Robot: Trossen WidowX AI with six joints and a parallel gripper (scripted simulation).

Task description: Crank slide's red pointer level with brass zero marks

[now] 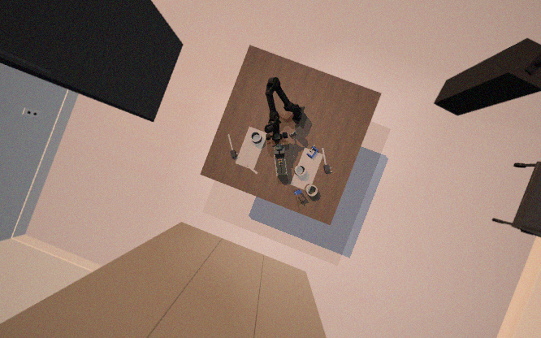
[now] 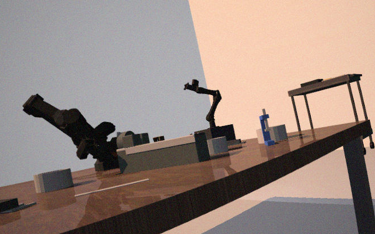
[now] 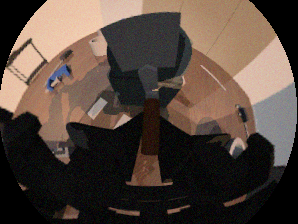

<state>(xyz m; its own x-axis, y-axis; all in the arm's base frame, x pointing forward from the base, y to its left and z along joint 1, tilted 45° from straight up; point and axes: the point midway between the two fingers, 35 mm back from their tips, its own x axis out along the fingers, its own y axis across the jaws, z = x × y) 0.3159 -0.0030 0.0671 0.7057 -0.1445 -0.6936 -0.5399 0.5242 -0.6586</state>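
The machine (image 1: 281, 170) (image 2: 163, 158) is a long grey-green box on the wooden table, with a housing and crank at the end near the arm. The crank's grey arm (image 3: 149, 82) stands in front of the housing in the wrist view, and its brown handle (image 3: 151, 112) points toward my palm. My gripper (image 3: 149, 115) is shut on the handle, with one dark finger on each side. A tiny red spot, seemingly the pointer (image 1: 280, 160), shows on the machine's top. The brass marks are too small to tell apart, so its level against them cannot be read.
A white round container (image 1: 256, 136) (image 2: 53, 180) stands on one side of the machine. On the other side are a blue clamp (image 1: 312, 152) (image 2: 266, 130) (image 3: 59, 76), another round container (image 1: 300, 170) and a pale sheet (image 1: 311, 166). A second arm (image 2: 209, 113) stands beyond.
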